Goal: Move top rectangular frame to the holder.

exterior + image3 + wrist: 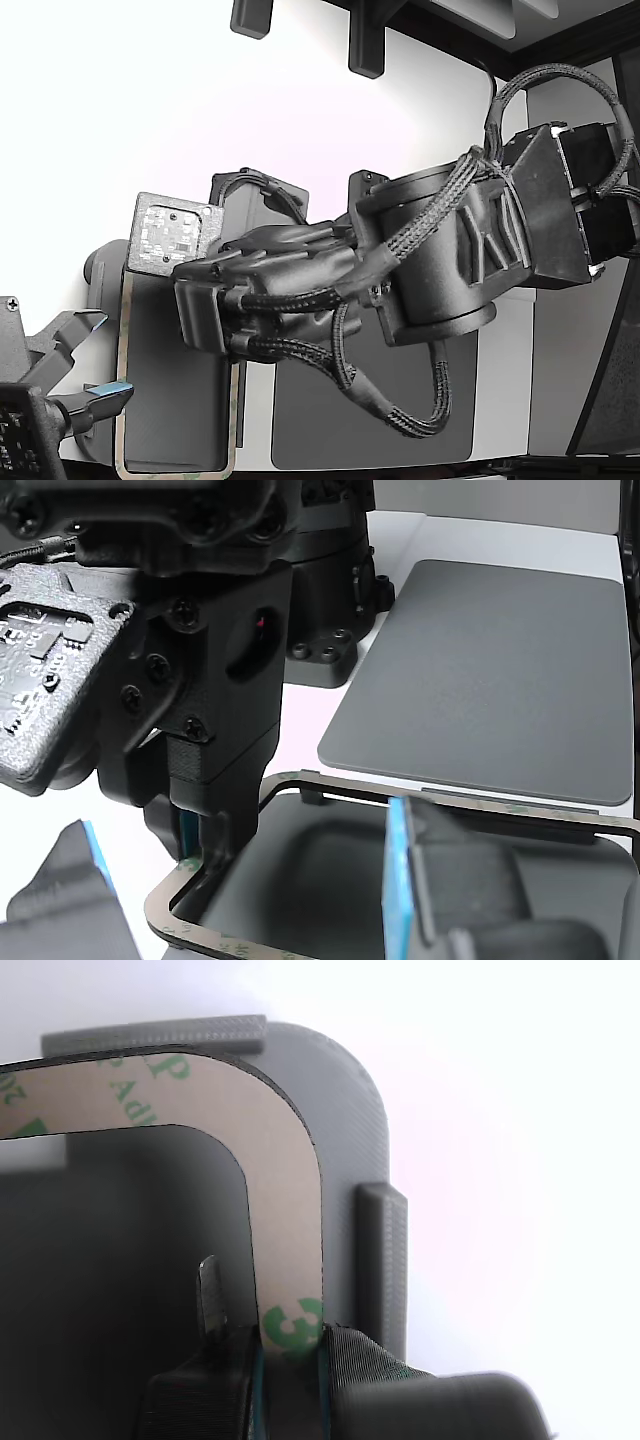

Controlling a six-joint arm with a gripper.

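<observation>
The top rectangular frame (285,1190) is a thin tan outline with green print. My gripper (290,1348) is shut on one short side of it, near a rounded corner. That corner lies over the light grey holder (350,1110), slightly inside the holder's rim and raised tabs (385,1250). In the other view, the frame (480,805) hovers level over the holder (300,870), and my gripper (203,852) pinches its near-left edge. In the exterior view, the frame (122,400) outlines the holder (170,400) at the lower left. My fingers are hidden there behind the wrist.
A dark grey flat mat (490,660) lies beside the holder and also shows under the arm (370,420). A second gripper (80,375) with blue pads stands close to the frame's edge. Its finger (430,900) rises in the foreground of the other view.
</observation>
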